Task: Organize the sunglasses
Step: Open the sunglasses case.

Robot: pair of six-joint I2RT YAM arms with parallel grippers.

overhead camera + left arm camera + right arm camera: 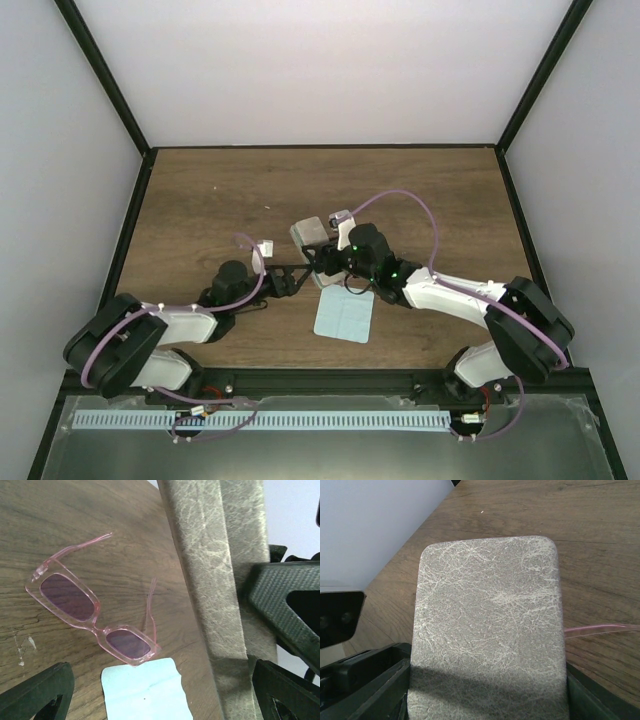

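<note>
Two steps looked left, folding and casing: sunglasses (95,625) lay unfolded on the table (75,510) at the cloth's (142,690) edge. Left gripper (160,692) gaped wide nearby, and right gripper (487,700) was clamped on the case (487,625).

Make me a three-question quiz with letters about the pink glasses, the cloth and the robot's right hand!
1. Where are the sunglasses? A on a shelf; B on the wooden table; C on the wall.
2. What colour is the cloth? A red; B yellow; C light blue.
3. What is the right hand doing? A gripping the grey case; B hanging open and empty; C holding the cloth.
Answers: B, they lie on the wood; C, it shows pale blue beside the lenses; A, the case sits clamped between its fingers.
</note>
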